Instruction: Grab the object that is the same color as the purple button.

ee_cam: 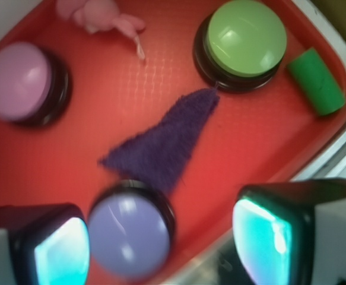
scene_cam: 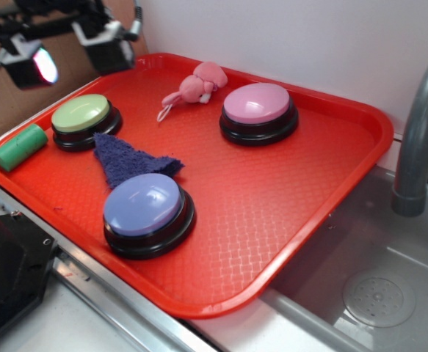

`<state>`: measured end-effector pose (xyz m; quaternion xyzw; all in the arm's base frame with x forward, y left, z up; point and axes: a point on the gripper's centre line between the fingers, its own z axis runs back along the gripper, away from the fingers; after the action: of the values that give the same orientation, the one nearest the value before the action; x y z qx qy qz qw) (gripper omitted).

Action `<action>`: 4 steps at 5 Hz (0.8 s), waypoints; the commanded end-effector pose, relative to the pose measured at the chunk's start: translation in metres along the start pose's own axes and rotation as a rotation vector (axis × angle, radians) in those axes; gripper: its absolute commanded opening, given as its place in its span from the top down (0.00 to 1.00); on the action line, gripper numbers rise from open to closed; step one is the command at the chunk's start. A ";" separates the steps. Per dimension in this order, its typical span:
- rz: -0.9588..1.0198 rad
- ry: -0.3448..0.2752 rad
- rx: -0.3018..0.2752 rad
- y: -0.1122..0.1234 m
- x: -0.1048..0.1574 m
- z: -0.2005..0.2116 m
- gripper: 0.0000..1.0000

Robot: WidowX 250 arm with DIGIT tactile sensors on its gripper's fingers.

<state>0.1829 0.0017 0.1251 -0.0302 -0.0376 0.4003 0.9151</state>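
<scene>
The dark purple fuzzy cloth scrap (scene_cam: pixel 131 159) lies flat on the red tray (scene_cam: pixel 287 205), between the green-topped button (scene_cam: pixel 85 119) and the purple button (scene_cam: pixel 147 213). It touches the purple button's far edge. In the wrist view the scrap (ee_cam: pixel 167 142) is a long triangle in the middle, with the purple button (ee_cam: pixel 131 234) below it. My gripper (scene_cam: pixel 70 48) hangs high above the tray's far left corner, open and empty. In the wrist view the gripper (ee_cam: pixel 161 246) has one lit pad on each side, wide apart.
A pink-topped button (scene_cam: pixel 259 110) and a pink plush toy (scene_cam: pixel 195 86) sit at the tray's back. A green cylinder (scene_cam: pixel 20 147) lies at the tray's left edge. A grey sink (scene_cam: pixel 368 286) with a faucet (scene_cam: pixel 419 139) is to the right.
</scene>
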 end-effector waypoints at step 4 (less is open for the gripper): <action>0.393 -0.083 0.071 0.021 0.043 -0.106 0.00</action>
<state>0.2080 0.0386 0.0159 0.0141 -0.0452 0.5739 0.8175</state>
